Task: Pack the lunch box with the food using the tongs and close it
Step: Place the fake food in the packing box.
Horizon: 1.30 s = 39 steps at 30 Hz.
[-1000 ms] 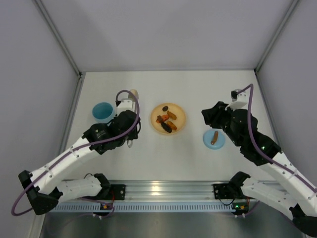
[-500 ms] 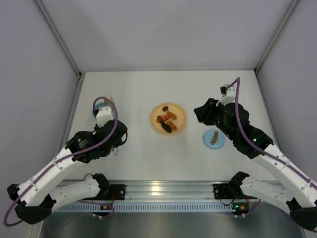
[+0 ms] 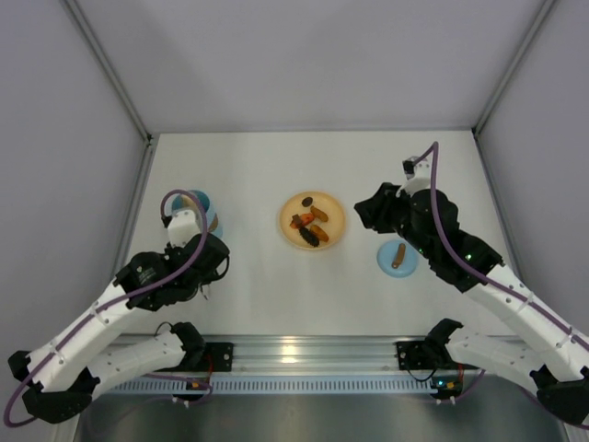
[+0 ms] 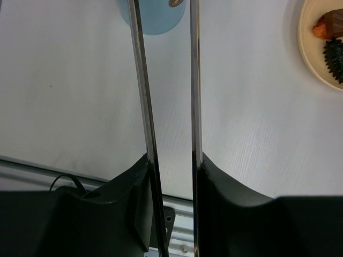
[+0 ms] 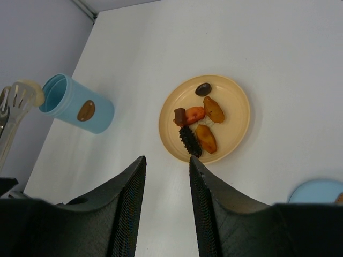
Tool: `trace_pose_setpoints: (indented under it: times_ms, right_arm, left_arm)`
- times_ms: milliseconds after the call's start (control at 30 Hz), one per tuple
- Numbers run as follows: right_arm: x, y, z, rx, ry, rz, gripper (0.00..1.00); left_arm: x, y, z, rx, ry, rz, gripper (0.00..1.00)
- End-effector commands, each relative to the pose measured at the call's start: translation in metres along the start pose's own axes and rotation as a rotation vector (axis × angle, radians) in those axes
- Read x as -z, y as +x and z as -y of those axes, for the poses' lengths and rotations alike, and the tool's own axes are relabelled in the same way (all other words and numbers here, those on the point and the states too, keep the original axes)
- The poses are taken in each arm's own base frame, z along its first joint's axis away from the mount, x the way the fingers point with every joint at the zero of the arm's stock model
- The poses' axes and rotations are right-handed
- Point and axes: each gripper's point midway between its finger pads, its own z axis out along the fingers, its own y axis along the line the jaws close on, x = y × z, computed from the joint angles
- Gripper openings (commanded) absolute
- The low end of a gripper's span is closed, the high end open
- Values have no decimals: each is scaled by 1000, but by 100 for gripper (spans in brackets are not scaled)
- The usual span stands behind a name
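Observation:
The lunch box (image 3: 211, 218) is a light blue tub standing open at the left, also in the right wrist view (image 5: 80, 104). My left gripper (image 3: 188, 217) (image 4: 172, 156) is shut on the silver tongs (image 4: 140, 80), whose tips (image 5: 16, 101) hang over the tub's mouth with a pale round bit at their end. The food (image 3: 310, 224) (image 5: 195, 126) lies on the orange plate (image 3: 333, 210) (image 5: 236, 101). The blue lid (image 3: 398, 258) with its brown knob lies right of the plate. Just above the lid, my right gripper (image 3: 366, 212) (image 5: 166, 159) is open and holds nothing.
The tub (image 4: 155, 19) and the plate's edge (image 4: 313, 59) show at the top of the left wrist view. Grey walls close the table on three sides. An aluminium rail (image 3: 304, 350) with both arm bases runs along the near edge.
My left arm has swung the tongs left, from beside the plate to over the blue tub. The right gripper has shifted slightly left, still open.

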Motion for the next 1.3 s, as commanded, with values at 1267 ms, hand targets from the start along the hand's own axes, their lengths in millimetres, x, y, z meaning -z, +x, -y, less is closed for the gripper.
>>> trace_pose_setpoints:
  times_ms: [1267]
  right_arm:
    - [0, 9, -13, -17, -83, -5, 38]
  left_arm:
    - [8, 24, -35, -52, -100, -92, 47]
